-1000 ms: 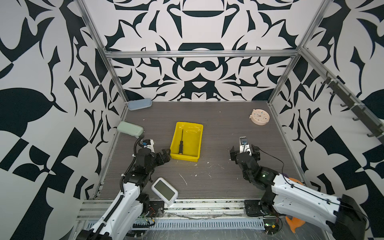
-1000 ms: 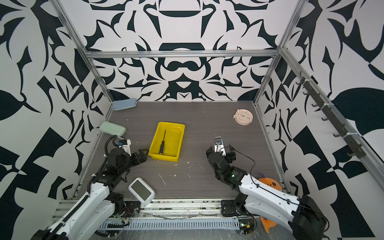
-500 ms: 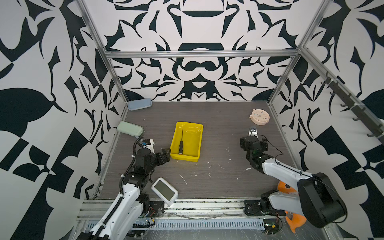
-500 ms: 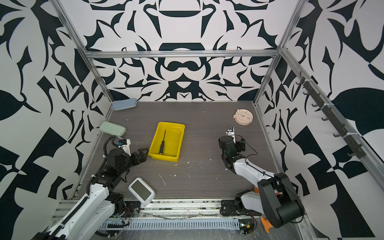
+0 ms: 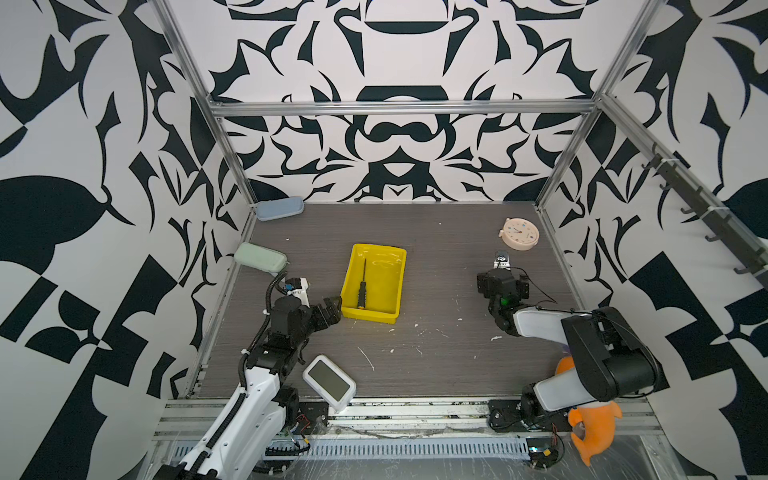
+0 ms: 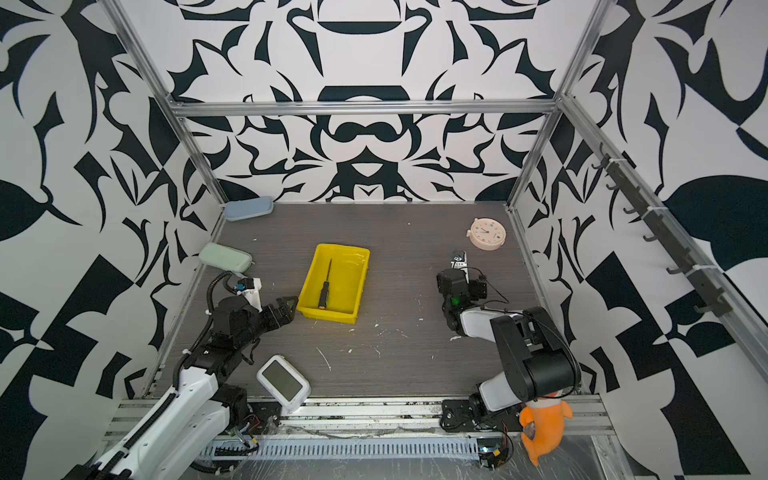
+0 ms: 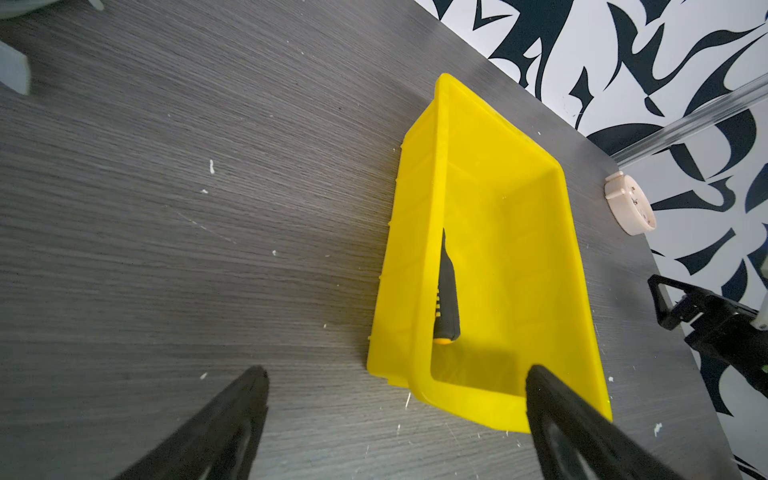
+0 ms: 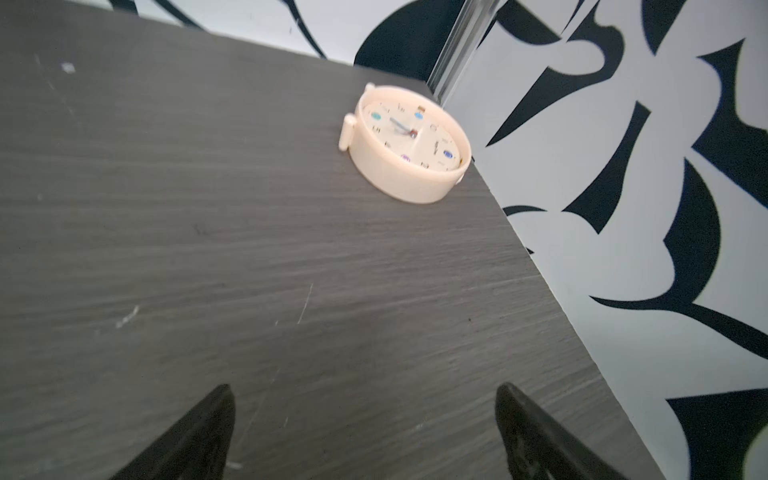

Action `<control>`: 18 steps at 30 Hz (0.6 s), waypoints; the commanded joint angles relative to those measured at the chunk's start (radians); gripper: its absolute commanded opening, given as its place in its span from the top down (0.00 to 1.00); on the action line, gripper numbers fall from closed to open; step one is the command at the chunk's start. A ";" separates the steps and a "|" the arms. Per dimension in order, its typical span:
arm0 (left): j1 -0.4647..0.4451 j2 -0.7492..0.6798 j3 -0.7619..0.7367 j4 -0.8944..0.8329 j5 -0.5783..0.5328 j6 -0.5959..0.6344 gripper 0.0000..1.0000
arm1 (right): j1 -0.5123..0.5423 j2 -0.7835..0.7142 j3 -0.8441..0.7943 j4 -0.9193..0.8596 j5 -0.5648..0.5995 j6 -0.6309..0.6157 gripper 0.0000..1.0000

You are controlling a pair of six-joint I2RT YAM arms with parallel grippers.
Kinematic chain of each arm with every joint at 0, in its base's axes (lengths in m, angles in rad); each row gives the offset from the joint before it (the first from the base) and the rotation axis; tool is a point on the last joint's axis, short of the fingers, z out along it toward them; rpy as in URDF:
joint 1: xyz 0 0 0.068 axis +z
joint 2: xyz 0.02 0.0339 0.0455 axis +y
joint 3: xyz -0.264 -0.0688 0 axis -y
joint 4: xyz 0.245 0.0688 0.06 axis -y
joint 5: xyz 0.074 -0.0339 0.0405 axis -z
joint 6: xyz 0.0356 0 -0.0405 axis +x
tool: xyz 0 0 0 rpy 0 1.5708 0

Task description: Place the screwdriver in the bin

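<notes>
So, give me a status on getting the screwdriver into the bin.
Done: the screwdriver lies flat inside the yellow bin, handle toward the robot. In hand: nothing. The left gripper is open and empty by the bin's near corner, and the right gripper is open and empty over the table near the clock. Left: nothing that shows.
</notes>
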 commanded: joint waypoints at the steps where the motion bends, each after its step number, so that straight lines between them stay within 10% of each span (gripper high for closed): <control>1: -0.003 0.005 -0.009 0.052 -0.029 -0.019 0.01 | -0.053 0.003 -0.020 0.131 -0.045 0.038 0.00; 18: -0.003 0.070 0.095 -0.037 -0.323 0.034 0.01 | -0.068 0.055 -0.101 0.308 -0.140 0.019 0.00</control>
